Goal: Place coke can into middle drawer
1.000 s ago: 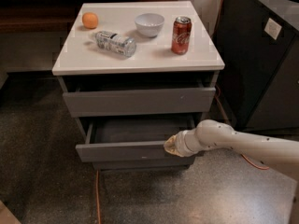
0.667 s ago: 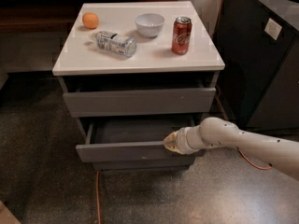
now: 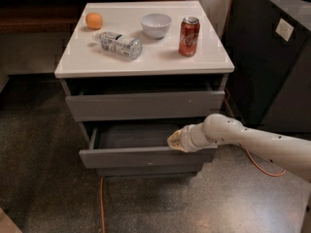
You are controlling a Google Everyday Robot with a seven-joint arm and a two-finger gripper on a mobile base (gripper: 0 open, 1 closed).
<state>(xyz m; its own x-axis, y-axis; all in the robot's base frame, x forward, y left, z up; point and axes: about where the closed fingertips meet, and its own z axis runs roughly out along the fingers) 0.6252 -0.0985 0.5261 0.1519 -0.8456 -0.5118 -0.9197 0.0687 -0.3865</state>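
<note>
While the coke can [image 3: 189, 36] stands upright on the white cabinet top [image 3: 160, 58], right of a white bowl [image 3: 156, 24], the middle drawer [image 3: 141, 156] is pulled out, its grey tray showing. The gripper [image 3: 176, 140] sits at the drawer's front edge near its right end; whether it grips anything cannot be made out.
</note>
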